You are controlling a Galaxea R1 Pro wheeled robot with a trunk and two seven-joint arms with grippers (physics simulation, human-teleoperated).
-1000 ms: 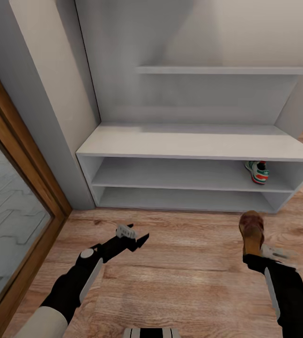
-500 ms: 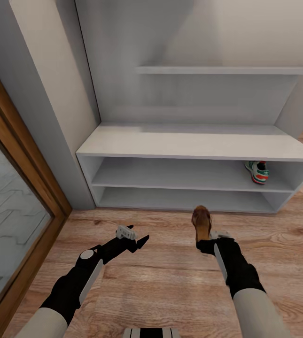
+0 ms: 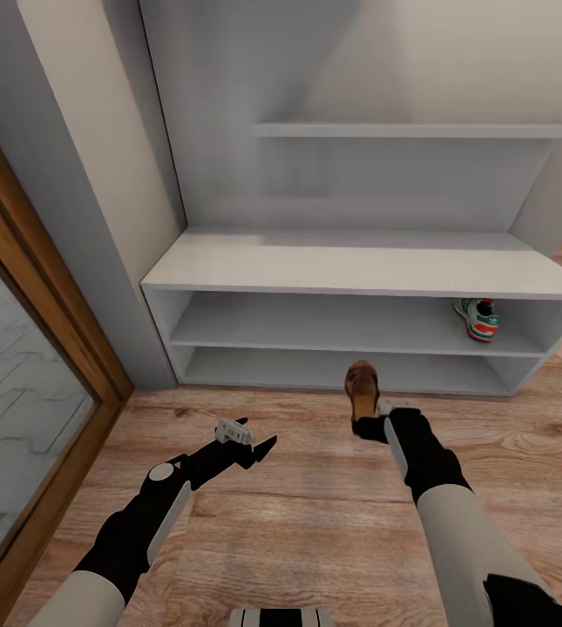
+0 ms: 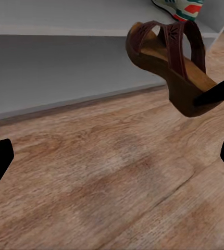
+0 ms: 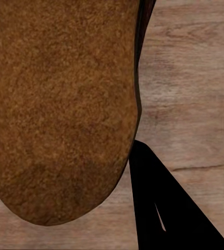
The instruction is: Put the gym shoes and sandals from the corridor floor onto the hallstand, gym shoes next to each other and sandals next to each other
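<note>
My right gripper (image 3: pixel 370 426) is shut on the heel end of one brown sandal (image 3: pixel 362 388). It holds the sandal above the corridor floor (image 3: pixel 315 505), just in front of the hallstand's lowest tier. The left wrist view shows that sandal (image 4: pixel 169 57) tilted, with a dark right finger at its heel. Its tan sole (image 5: pixel 60 104) is close up in the right wrist view. One gym shoe (image 3: pixel 478 318) lies at the right end of the middle shelf of the hallstand (image 3: pixel 359 266). My left gripper (image 3: pixel 253 442) hangs open and empty over the floor, to the left of the sandal.
A wood-framed glass door (image 3: pixel 28 348) stands at the left beside a grey wall panel (image 3: pixel 98 218). An upper shelf (image 3: pixel 420 130) juts out above the bench top. Bare plank floor lies between my arms.
My right arm has swung left and forward toward the rack, carrying the sandal from the right side to the middle. The left arm has stayed still.
</note>
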